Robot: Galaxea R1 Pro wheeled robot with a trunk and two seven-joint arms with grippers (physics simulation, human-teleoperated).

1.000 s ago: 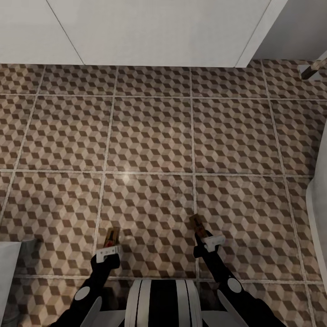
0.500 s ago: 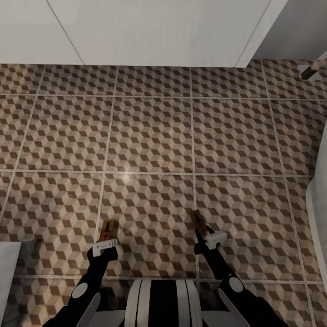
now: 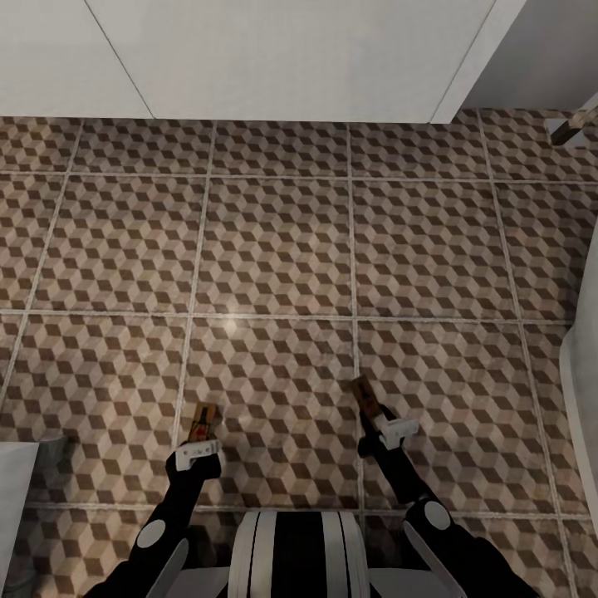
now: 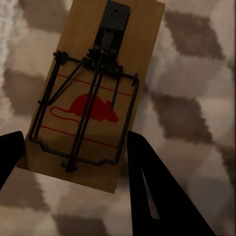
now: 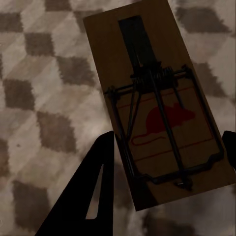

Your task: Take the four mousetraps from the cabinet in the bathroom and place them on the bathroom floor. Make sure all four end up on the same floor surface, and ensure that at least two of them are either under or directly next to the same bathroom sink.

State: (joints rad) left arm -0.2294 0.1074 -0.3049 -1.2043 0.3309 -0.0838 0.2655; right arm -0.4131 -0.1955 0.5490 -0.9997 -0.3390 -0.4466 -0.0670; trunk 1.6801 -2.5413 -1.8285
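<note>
Two mousetraps, tan boards with dark wire and a red mouse print, hang just above the cube-patterned bathroom floor (image 3: 274, 249). My left gripper (image 3: 199, 438) is shut on the near end of one mousetrap (image 3: 203, 420); in the left wrist view its dark fingers (image 4: 147, 182) flank the board (image 4: 98, 88). My right gripper (image 3: 373, 413) is shut on the other mousetrap (image 3: 363, 393), and the right wrist view shows that board (image 5: 152, 98) between the fingers (image 5: 93, 182). The sink's white boxy vanity (image 3: 291, 58) runs along the far side of the floor. The cabinet is in view.
A white rounded tub edge (image 3: 581, 374) stands at the right. A white corner of some unit (image 3: 15, 498) sits at the near left. A thin metal leg (image 3: 573, 129) shows at the far right. Open tiles lie between my grippers and the vanity.
Both grippers have crept a little forward with their mousetraps. The right trap has moved slightly farther from me; the left one has tilted a bit to the right.
</note>
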